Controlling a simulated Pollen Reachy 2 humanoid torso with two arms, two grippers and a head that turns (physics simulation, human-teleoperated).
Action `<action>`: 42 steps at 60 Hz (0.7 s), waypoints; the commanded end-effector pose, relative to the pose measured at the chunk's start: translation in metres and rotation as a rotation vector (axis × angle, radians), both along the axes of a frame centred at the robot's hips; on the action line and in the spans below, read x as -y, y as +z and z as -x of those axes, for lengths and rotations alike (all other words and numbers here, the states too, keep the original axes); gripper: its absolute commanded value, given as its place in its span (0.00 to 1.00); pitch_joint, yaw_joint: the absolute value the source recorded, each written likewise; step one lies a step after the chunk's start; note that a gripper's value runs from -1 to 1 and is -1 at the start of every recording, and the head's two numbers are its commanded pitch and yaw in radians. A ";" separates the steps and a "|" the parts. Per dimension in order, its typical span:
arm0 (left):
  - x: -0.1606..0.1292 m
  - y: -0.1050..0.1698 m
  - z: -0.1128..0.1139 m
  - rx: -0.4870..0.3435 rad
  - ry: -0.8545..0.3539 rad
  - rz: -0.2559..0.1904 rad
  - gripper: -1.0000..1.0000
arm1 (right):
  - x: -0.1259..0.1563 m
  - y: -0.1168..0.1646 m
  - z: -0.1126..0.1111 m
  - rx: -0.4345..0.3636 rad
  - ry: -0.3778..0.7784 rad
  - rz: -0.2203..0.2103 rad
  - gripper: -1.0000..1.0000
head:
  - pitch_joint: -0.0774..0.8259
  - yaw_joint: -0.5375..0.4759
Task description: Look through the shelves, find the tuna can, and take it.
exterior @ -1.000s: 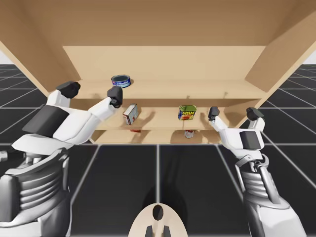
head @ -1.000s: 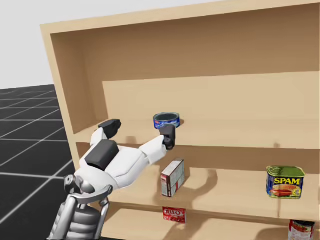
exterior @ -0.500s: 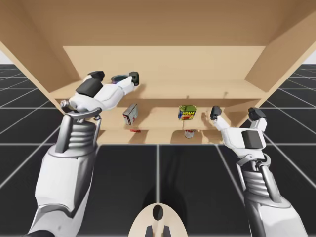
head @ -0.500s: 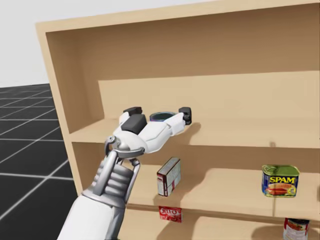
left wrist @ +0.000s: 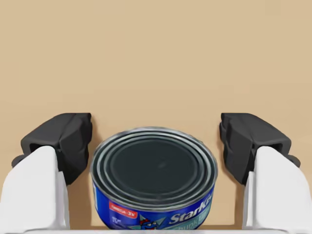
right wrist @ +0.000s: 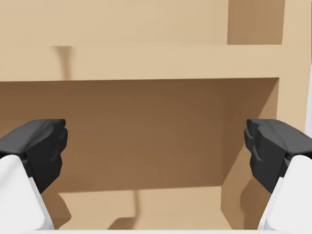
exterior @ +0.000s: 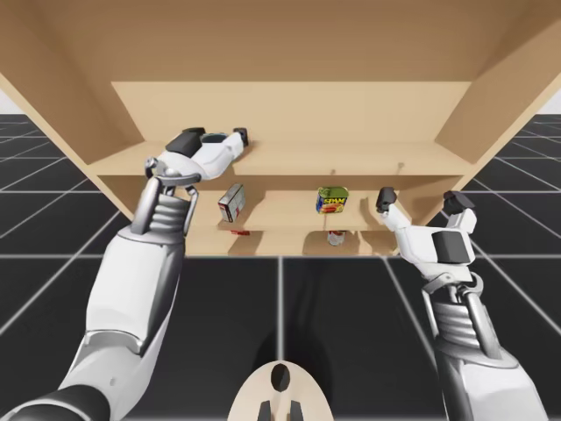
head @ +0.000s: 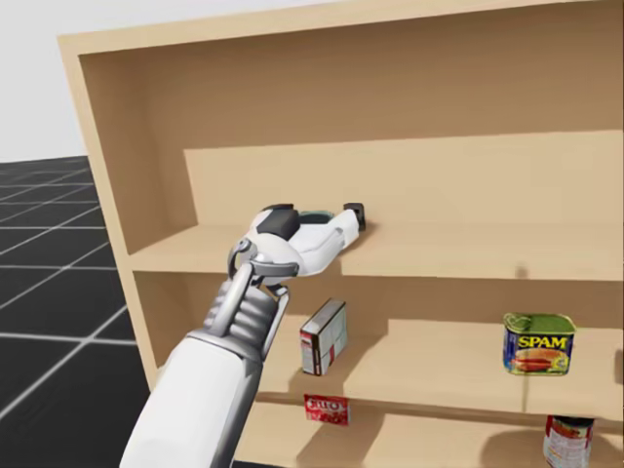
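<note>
Between the dark fingers of our left gripper (left wrist: 155, 144), in the left wrist view, stands the low round blue metal tuna can (left wrist: 153, 180); the fingers are apart on both sides and do not clamp it yet. The high and head views place it on the upper board of the pale wooden shelf unit (exterior: 351, 158). The right wrist view shows our right gripper (right wrist: 156, 146) spread wide, holding nothing. We judge one finger may touch first and push the can sideways, or slip over its low rim.
</note>
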State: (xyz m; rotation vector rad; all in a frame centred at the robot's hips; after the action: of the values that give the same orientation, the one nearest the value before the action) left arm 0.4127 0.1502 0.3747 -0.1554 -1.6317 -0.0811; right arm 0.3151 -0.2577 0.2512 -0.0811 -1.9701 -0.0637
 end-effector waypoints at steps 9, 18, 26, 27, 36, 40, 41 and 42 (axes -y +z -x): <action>0.007 -0.011 0.006 -0.142 0.038 -0.046 1.00 | 0.000 -0.001 0.000 -0.002 0.000 -0.004 0.00 | 0.31 0.75; 0.005 0.003 0.010 -0.068 0.023 -0.044 1.00 | 0.000 -0.001 0.000 -0.003 0.000 -0.006 0.00 | 0.31 0.76; 0.001 0.019 0.020 -0.021 0.019 -0.046 1.00 | 0.000 -0.001 0.000 -0.002 0.000 -0.008 0.00 | 0.31 0.76; 0.001 0.021 0.022 -0.018 0.020 -0.045 1.00 | 0.000 -0.001 0.000 -0.002 -0.001 -0.008 0.00 | 0.31 0.76; 0.000 0.033 0.043 0.027 0.016 -0.065 1.00 | 0.000 -0.001 -0.001 -0.008 -0.005 -0.002 0.00 | 0.30 0.76; 0.001 0.034 0.054 0.043 0.021 -0.082 1.00 | 0.000 -0.002 -0.002 -0.019 -0.008 -0.001 0.00 | 0.30 0.76; 0.001 0.034 0.055 0.044 0.021 -0.084 1.00 | 0.000 -0.002 -0.002 -0.020 -0.009 0.000 0.00 | 0.30 0.76; 0.002 0.033 0.062 0.045 0.019 -0.089 1.00 | 0.000 -0.002 -0.001 -0.022 -0.009 0.001 0.00 | 0.30 0.76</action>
State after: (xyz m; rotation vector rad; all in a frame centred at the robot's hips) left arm 0.3755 0.1502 0.3941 -0.1135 -1.7806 -0.1373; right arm 0.3160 -0.2585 0.2508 -0.0876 -1.9601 -0.0658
